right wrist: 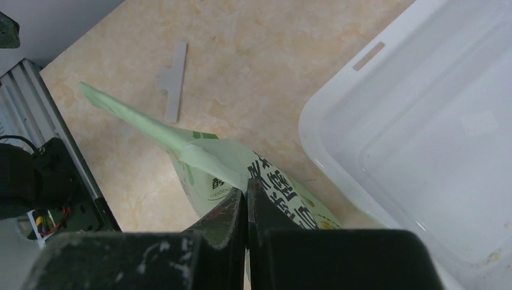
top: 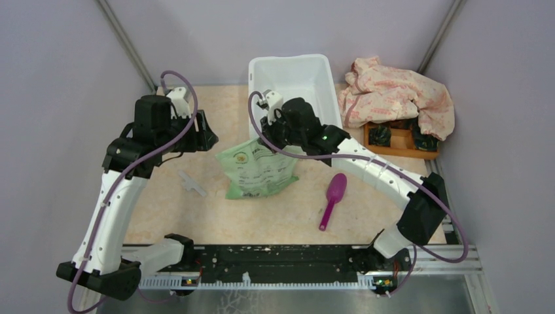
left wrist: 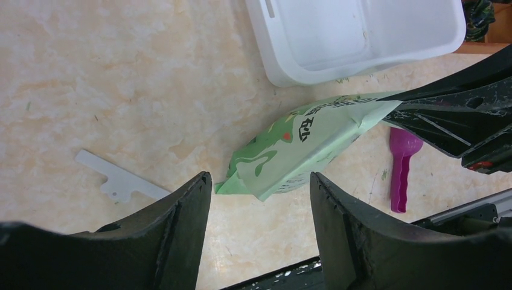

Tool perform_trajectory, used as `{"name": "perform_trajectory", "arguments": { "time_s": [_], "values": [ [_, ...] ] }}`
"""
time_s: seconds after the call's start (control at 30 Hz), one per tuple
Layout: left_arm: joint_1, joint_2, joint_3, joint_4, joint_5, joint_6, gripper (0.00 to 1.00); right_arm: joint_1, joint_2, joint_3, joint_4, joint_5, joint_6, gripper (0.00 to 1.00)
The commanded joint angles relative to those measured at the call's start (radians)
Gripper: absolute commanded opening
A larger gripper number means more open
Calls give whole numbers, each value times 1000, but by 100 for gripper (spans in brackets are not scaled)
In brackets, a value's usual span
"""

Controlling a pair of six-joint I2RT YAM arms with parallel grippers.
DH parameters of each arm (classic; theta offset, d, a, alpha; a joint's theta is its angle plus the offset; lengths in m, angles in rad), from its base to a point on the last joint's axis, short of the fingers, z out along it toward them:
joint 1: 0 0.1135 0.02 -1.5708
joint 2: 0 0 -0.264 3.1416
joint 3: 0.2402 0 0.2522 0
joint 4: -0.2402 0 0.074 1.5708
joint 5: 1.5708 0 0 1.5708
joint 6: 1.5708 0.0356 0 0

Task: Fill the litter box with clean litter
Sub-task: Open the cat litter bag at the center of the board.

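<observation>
Right gripper (right wrist: 246,199) clamps its black fingers flat on the top seam of the green-and-white printed bag (top: 255,173), a soft, crinkled pouch sagging mid-table on the marbled beige table (top: 163,209). The litter box (top: 291,65), a smooth white tub with rounded corners, sits at the table's far edge, just beyond those fingers, its long axis running away from the arms. No clean litter is visible inside. Left gripper (left wrist: 259,181) hangs spread and empty left of the bag, farther from the tub.
</observation>
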Motion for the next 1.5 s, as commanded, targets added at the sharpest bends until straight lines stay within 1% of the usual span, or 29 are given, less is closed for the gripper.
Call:
{"name": "perform_trajectory", "arguments": {
  "time_s": [0.0, 0.17, 0.33, 0.53, 0.7, 0.8, 0.93, 1.0, 1.07, 1.13, 1.17, 1.23, 1.27, 1.3, 1.33, 1.47],
  "values": [
    [5, -10, 38, 16, 18, -19, 66, 29, -73, 57, 177, 87, 99, 0],
    [5, -7, 37, 25, 32, -36, 67, 29, -92, 52, 208, 182, 202, 0],
    [5, 2, 62, 23, 19, -42, 68, 29, -86, 111, 208, 270, 250, 0],
    [7, 12, 76, 20, 1, -56, 68, 31, -51, 201, 193, 263, 279, 0],
    [7, 18, 73, 26, -5, -63, 68, 60, -22, 257, 179, 267, 283, 0],
    [8, 21, 64, 30, -6, -63, 69, 75, -23, 232, 192, 254, 302, 0],
    [8, 19, 39, 41, 0, -63, 69, 92, -52, 130, 228, 225, 333, 0],
    [10, 15, 26, 46, 6, -63, 69, 94, -84, 79, 211, 211, 305, 0],
    [10, 9, 6, 58, 25, -63, 69, 85, -123, 43, 166, 210, 224, 0],
    [10, 1, -22, 74, 42, -64, 68, 33, -157, 24, 96, 159, 146, 18],
    [10, -2, -35, 83, 46, -66, 68, -9, -179, 9, 70, 104, 129, 23],
    [10, -2, -56, 101, 62, -70, 68, -91, -242, -33, 37, 45, 104, 26],
    [10, -3, -63, 107, 68, -70, 67, -124, -273, -56, 34, 23, 82, 17],
    [10, -1, -67, 113, 74, -72, 67, -148, -295, -75, 21, 11, 56, 4],
    [10, -1, -71, 118, 80, -72, 67, -168, -309, -82, 4, 12, 32, 0],
    [10, 11, -73, 130, 96, -72, 66, -204, -302, -75, -80, -30, -45, 0]
  ]
}}
